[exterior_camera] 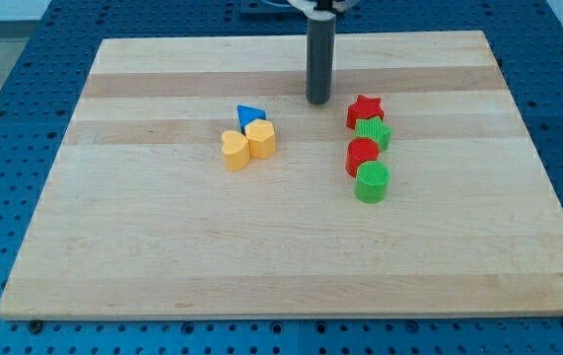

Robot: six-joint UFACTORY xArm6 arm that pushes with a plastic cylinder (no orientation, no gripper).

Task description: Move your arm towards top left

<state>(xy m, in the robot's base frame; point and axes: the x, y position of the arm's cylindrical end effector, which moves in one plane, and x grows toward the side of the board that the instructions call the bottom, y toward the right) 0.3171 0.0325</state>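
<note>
My tip (318, 101) rests on the wooden board (163, 247) near the view's top centre. A blue triangle block (249, 114) lies down-left of the tip, touching a yellow hexagon block (260, 139) and a yellow heart block (235, 150) below it. To the tip's right a red star block (365, 108) heads a column: a green star block (373, 132), a red round block (362, 156) and a green cylinder block (372, 182). The tip touches no block.
The board lies on a blue perforated table (5, 118). The rod (319, 59) rises from the tip to the view's top edge.
</note>
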